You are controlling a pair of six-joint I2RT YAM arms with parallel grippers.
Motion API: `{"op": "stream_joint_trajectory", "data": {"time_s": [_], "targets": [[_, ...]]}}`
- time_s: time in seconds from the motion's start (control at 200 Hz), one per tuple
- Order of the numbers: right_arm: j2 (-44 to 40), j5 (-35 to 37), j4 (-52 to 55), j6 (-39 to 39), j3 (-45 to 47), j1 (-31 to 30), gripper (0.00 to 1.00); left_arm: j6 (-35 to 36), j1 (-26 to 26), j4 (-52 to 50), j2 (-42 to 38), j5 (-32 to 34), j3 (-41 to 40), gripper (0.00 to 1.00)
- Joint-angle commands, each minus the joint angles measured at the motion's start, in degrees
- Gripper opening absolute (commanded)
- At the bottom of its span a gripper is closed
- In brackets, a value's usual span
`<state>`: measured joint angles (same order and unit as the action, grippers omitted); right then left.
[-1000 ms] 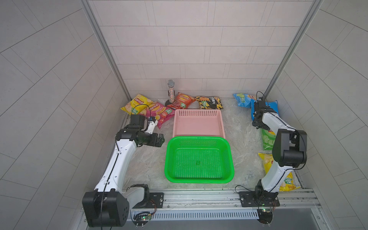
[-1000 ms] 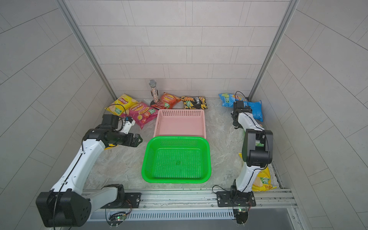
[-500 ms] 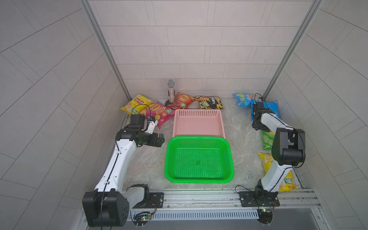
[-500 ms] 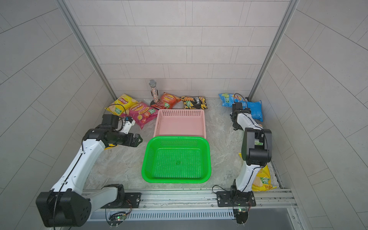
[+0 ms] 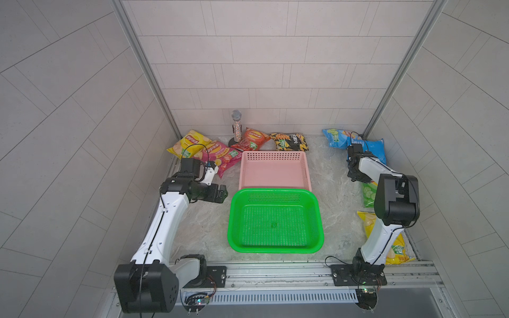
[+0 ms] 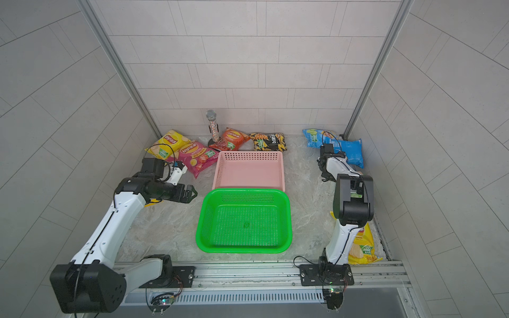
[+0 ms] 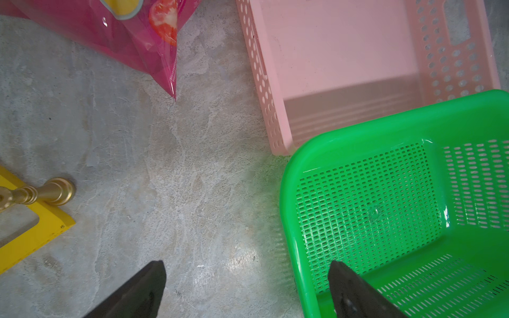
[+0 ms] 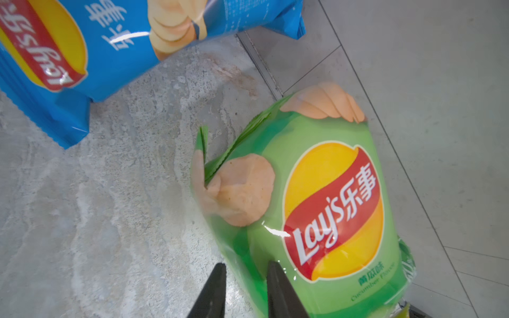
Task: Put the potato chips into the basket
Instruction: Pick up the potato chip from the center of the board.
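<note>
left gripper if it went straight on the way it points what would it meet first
Likely the rim of the green perforated plastic basket; whether the left gripper clears it is unclear.

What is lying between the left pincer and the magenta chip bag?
Nothing: in the left wrist view only bare marbled tabletop separates the open left pincer from the magenta chip bag.

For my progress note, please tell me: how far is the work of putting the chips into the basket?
Done: nothing yet; the green basket and the pink basket hold no bags. In hand: nothing; the right gripper hovers by the green bag; the left gripper hangs open beside the green basket. Left: all bags, such as the magenta bag and the black bag, lie on the table.
</note>
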<state>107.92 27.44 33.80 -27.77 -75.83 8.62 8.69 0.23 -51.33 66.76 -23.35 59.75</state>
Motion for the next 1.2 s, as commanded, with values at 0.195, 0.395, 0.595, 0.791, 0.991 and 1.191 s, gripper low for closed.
{"op": "stream_joint_trajectory", "data": {"time_s": [0.195,0.395,0.595,0.791,0.991,1.191], "targets": [[-0.35,4.76,-1.24,-0.08,1.49,-1.35,0.57,0.83,0.25,-1.12,0.31,-0.56,0.04,1.00],[3.55,12.36,0.76,-1.61,-1.72,-3.92,0.65,0.80,0.26,-1.59,1.30,-1.43,0.61,1.00],[5.10,13.54,0.45,-2.32,-3.77,-4.21,0.63,1.24,0.21,-2.13,1.88,-2.22,1.16,1.00],[8.47,13.72,1.99,-1.85,-7.43,-4.23,0.58,1.07,0.23,-2.14,1.78,-2.14,1.17,0.99],[9.77,13.78,2.49,-2.14,-7.94,-3.62,0.55,1.10,0.18,-2.04,1.79,-2.59,1.03,1.00],[11.36,12.99,4.53,-2.60,-9.95,-2.93,0.55,1.14,0.22,-2.04,1.52,-2.83,0.90,0.99]]}}
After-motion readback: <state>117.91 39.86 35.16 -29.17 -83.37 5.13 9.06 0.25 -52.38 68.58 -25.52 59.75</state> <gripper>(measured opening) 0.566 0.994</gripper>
